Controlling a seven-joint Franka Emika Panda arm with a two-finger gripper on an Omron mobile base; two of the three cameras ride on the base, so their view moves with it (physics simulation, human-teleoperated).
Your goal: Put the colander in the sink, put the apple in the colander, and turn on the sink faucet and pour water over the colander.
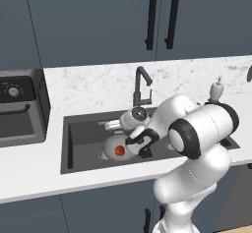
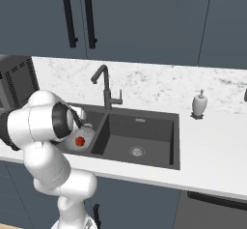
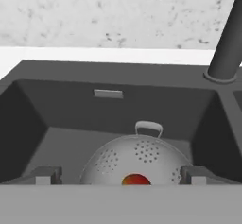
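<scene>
The colander (image 1: 111, 145) sits in the left basin of the dark sink (image 1: 81, 131), its perforated white bowl and one small handle plain in the hand view (image 3: 142, 154). The red-orange apple (image 1: 119, 151) lies inside it (image 3: 135, 179) (image 2: 80, 141). My gripper (image 1: 138, 146) hangs just above the colander's near rim, open, with nothing between its fingertips (image 3: 47, 175). The sink faucet (image 1: 141, 87) rises behind the basins, spout hooked forward (image 2: 105, 85); its base shows at the hand view's upper right (image 3: 229, 43).
A white soap dispenser (image 1: 215, 90) (image 2: 199, 103) stands on the marble counter right of the sink. A dark appliance with a knob (image 1: 19, 106) occupies the counter to the left. The right basin (image 2: 140, 138) holds nothing. Dark cabinets hang above.
</scene>
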